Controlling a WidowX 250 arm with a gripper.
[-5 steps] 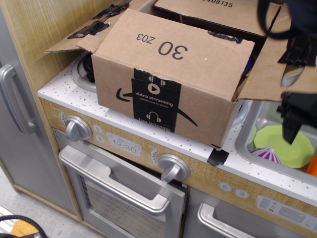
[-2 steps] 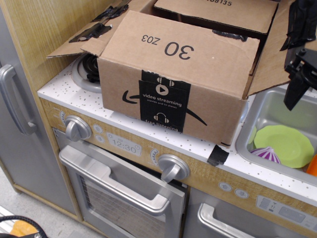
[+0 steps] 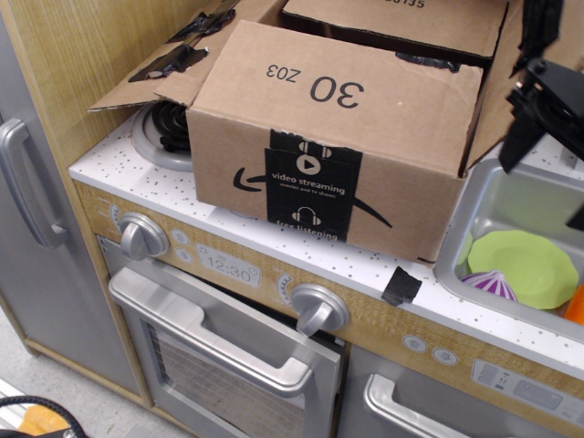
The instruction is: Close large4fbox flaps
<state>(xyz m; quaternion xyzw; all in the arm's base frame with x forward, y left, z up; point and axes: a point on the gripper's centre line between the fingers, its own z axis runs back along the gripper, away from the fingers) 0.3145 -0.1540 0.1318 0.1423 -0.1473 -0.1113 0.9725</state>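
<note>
One hand (image 3: 547,114) beside large4fbox (image 3: 338,155), half cropped, grip impossible to tell.

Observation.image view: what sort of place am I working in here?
Likely a toy play kitchen: an oven door with knobs, a burner behind the large4fbox, and a sink holding a green plate.

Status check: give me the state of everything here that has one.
large4fbox: upright on the counter, top partly closed
"30 Z03" flap: folded down
rear flap: folded down
left flap: splayed outward
right flap: standing up
gripper: beside right flap, jaws unclear
oven door: shut
</note>
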